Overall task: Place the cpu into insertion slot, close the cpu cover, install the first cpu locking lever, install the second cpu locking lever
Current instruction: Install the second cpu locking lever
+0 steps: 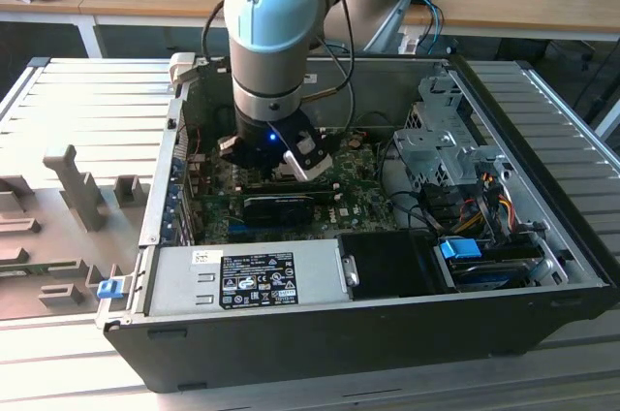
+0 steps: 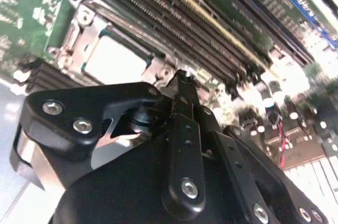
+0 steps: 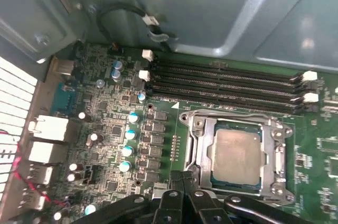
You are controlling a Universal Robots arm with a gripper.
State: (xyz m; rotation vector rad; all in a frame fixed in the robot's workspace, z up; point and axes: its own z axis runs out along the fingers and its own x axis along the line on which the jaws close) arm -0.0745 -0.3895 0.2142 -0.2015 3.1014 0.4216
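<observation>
We are looking at an open computer case lying on its side on a ribbed metal tabletop, with wooden desks behind it. Our arm, grey with a pale blue cap, is reaching straight down into the case, over the green board that is lying flat inside. A grey power supply box is sitting along the near wall of the case, and a metal drive cage with coloured cables is standing toward the exterior view's right.

On the board, four long black memory slots are running side by side, just beside the insertion slot. The insertion slot is showing its silvery rim in both wrist views. The cover, a thin metal frame with a square window, is lying flat over the slot, and the cpu is sitting inside it, its pale grey face showing through the window. In the second wrist view the same chip is lying just past our fingertips.

Our gripper is hanging close above the edge of the slot. Its black fingers are pressing together at the tips, with no gap between them that we are seeing, and they are carrying nothing. Whether the tips are touching the slot's frame we cannot tell.
</observation>
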